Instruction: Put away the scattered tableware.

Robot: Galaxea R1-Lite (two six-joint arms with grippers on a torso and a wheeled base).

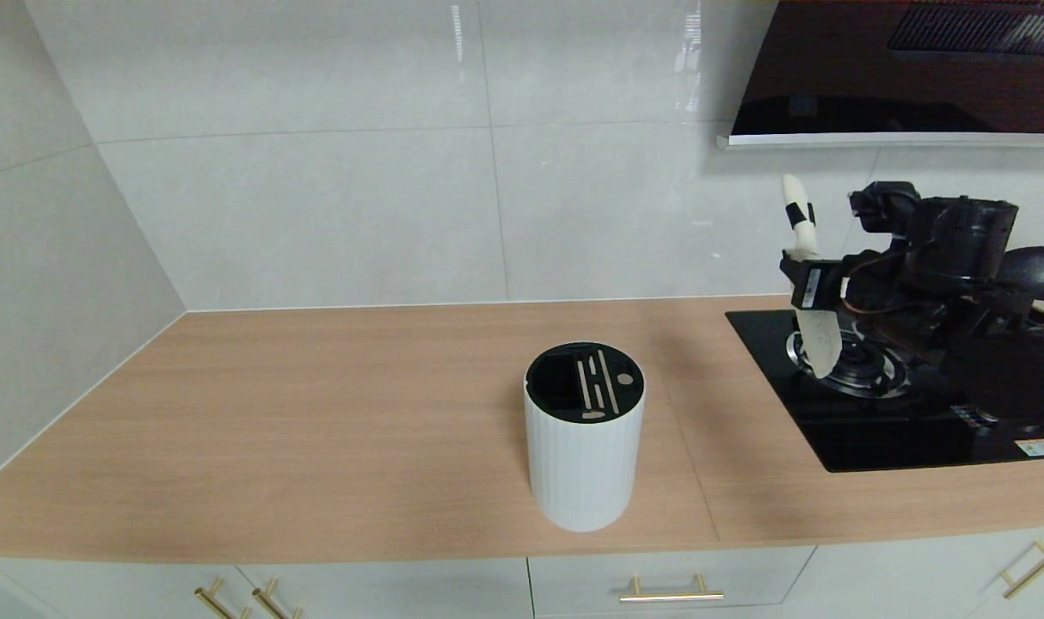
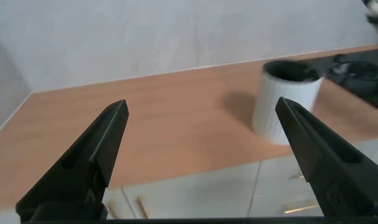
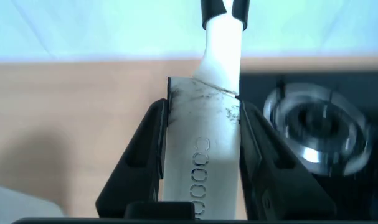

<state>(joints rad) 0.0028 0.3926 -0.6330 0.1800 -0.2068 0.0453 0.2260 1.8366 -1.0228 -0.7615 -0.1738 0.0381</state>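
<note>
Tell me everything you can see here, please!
holder: one, white with a black slotted top, standing on the counter
knife: one, white, handle up, above the stove
counter: one, wooden, under the holder
stove: one, black, set in the counter
hood: one, dark, above the stove
handles: several, gold, below the counter
left gripper: one, black, open, holding nothing
right gripper: one, black, shut on the knife

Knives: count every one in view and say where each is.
1. The knife is held in the right tool above the stove, blade pointing down. Any inside the white holder on the counter would be hidden.
</note>
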